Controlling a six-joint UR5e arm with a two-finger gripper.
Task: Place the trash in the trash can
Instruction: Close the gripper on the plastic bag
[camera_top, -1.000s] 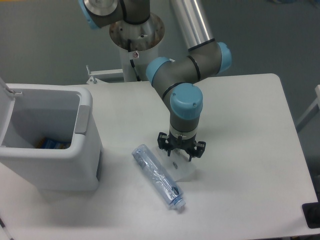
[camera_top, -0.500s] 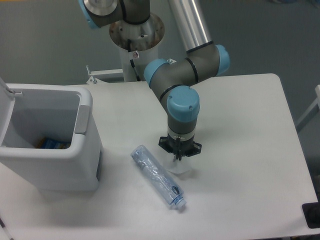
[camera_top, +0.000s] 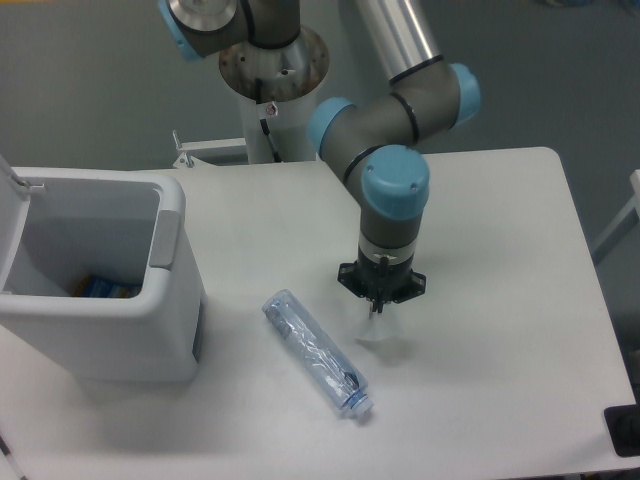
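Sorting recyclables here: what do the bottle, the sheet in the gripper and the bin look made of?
Bottle: clear bluish plastic, glossy, see-through with a crinkled look. Sheet, pinched by the gripper: thin translucent whitish plastic, probably film. Bin: opaque light-grey moulded plastic, matte, rounded corners.

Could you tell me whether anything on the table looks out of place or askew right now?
The bottle lies on its side, diagonal on the table, outside the open bin. A whitish sheet hangs from the claw. Nothing looks spilled.
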